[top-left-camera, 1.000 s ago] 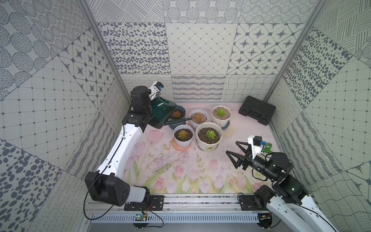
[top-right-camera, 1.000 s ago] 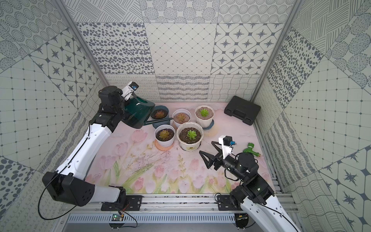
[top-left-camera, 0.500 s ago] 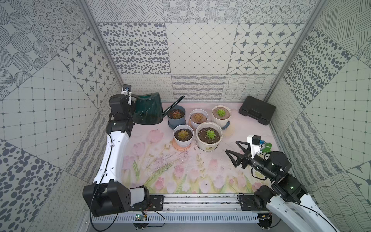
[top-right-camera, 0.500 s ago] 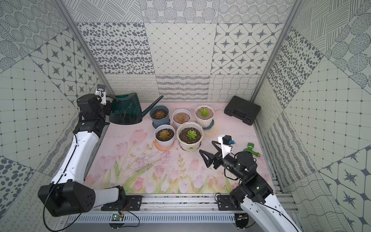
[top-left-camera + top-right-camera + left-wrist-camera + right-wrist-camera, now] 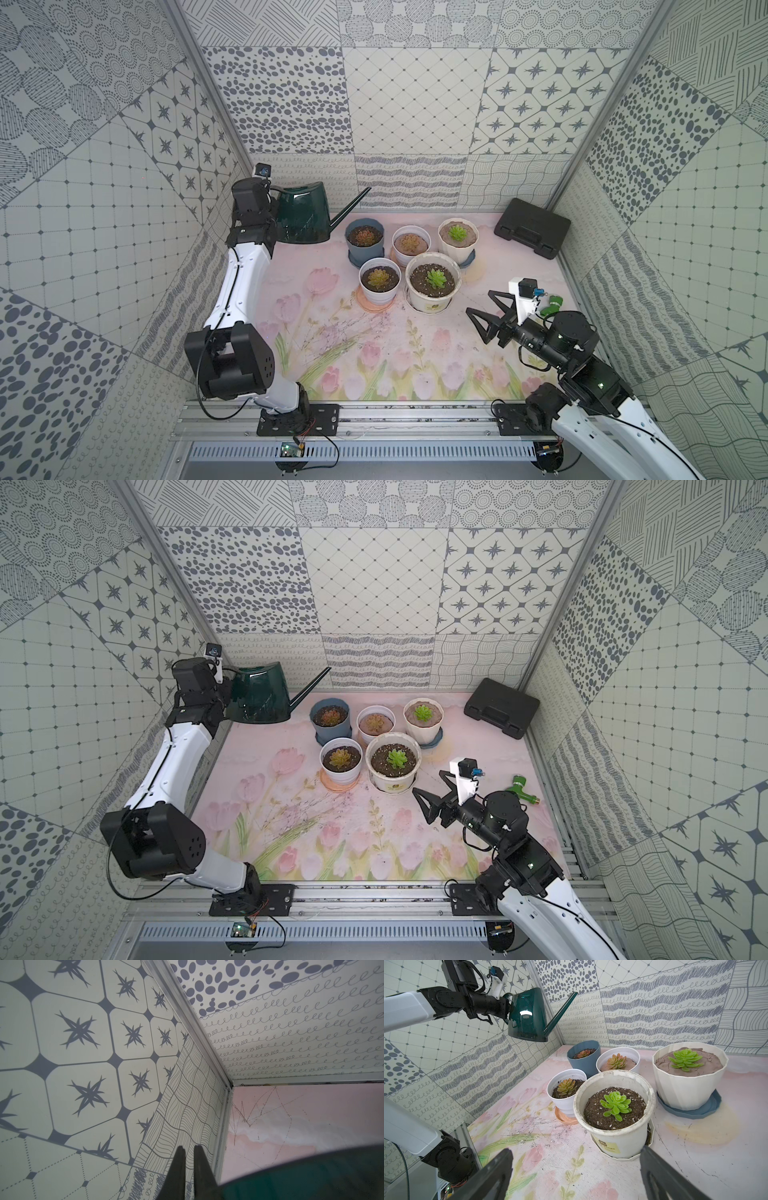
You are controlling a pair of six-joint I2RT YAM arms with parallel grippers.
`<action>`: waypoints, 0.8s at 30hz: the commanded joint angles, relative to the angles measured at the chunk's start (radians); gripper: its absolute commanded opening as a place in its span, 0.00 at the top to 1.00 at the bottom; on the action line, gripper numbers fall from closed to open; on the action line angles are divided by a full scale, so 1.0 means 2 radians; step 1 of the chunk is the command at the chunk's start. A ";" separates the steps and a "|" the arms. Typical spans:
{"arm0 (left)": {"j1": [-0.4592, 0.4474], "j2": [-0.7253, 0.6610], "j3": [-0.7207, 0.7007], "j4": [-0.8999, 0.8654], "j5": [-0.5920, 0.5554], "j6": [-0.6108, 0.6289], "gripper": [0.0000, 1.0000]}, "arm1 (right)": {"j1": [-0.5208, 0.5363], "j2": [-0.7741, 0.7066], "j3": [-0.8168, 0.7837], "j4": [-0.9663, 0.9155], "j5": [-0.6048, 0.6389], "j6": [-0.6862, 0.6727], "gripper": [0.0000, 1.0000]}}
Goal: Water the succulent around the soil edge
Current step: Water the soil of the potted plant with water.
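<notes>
The left gripper (image 5: pixel 508 1008) has its fingers (image 5: pixel 180 1169) pinched almost together on the back of the green watering can (image 5: pixel 301 218). The can hangs upright, clear of the mat (image 5: pixel 332 345), by the far left corner, with its spout angled up toward the pots. The right gripper (image 5: pixel 576 1149) is spread wide with nothing between its fingers (image 5: pixel 492 1176), and hovers over the mat just in front of the big white pot (image 5: pixel 618 1138). Five potted succulents (image 5: pixel 435 277) cluster at the far middle of the mat. The blue pot (image 5: pixel 359 254) is nearest the raised spout tip. A second ago the can was tipped down beside those pots; now it is drawn back and level. The right arm has not moved.
</notes>
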 commanded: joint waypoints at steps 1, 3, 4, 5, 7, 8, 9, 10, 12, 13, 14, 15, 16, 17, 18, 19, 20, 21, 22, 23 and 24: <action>-0.014 0.022 0.014 0.060 -0.052 0.066 1.00 | 0.002 0.007 0.001 0.008 0.007 -0.007 0.03; -0.025 0.031 0.016 0.084 -0.078 0.112 1.00 | 0.002 0.009 0.001 0.009 0.007 -0.007 0.03; -0.030 0.036 0.018 0.093 -0.087 0.138 1.00 | 0.001 0.010 0.001 0.008 0.007 -0.007 0.03; -0.033 0.041 0.020 0.102 -0.096 0.158 1.00 | 0.001 0.009 0.001 0.008 0.007 -0.007 0.03; -0.040 0.047 0.023 0.112 -0.102 0.182 1.00 | 0.002 0.009 0.001 0.008 0.008 -0.007 0.03; -0.043 0.049 0.023 0.120 -0.105 0.196 1.00 | 0.001 0.008 0.000 0.008 0.009 -0.007 0.03; -0.046 0.051 0.023 0.129 -0.108 0.208 1.00 | 0.002 0.008 0.000 0.007 0.009 -0.007 0.03; -0.049 0.054 0.023 0.136 -0.109 0.223 1.00 | 0.001 0.007 0.000 0.007 0.009 -0.007 0.03; -0.056 0.059 0.024 0.156 -0.116 0.253 1.00 | 0.002 0.008 0.000 0.006 0.009 -0.007 0.03; -0.059 0.062 0.025 0.163 -0.118 0.268 1.00 | 0.002 0.007 0.001 0.006 0.008 -0.007 0.03; -0.063 0.064 0.026 0.167 -0.119 0.284 1.00 | 0.001 0.006 0.000 0.006 0.010 -0.007 0.03; -0.067 0.066 0.025 0.177 -0.119 0.302 1.00 | 0.002 0.005 -0.001 0.006 0.010 -0.007 0.03; -0.071 0.070 0.024 0.193 -0.122 0.322 1.00 | 0.001 0.005 0.000 0.006 0.009 -0.007 0.03; -0.076 0.072 0.024 0.203 -0.124 0.336 1.00 | 0.001 0.004 0.000 0.005 0.009 -0.007 0.03; -0.080 0.074 0.026 0.207 -0.125 0.344 1.00 | 0.001 0.004 -0.001 0.006 0.009 -0.007 0.03; -0.084 0.076 0.029 0.207 -0.124 0.347 1.00 | 0.002 0.003 -0.001 0.006 0.010 -0.007 0.03; -0.088 0.076 0.033 0.205 -0.124 0.346 1.00 | 0.001 0.004 -0.001 0.005 0.009 -0.007 0.03; -0.092 0.077 0.038 0.201 -0.124 0.344 1.00 | 0.002 0.004 -0.001 0.006 0.009 -0.007 0.03; -0.096 0.079 0.044 0.198 -0.125 0.342 1.00 | 0.001 0.004 -0.001 0.006 0.008 -0.007 0.03; -0.100 0.081 0.048 0.197 -0.126 0.342 1.00 | 0.002 0.005 -0.001 0.006 0.008 -0.007 0.03; -0.103 0.082 0.052 0.196 -0.126 0.341 1.00 | 0.001 0.005 -0.001 0.006 0.005 -0.007 0.03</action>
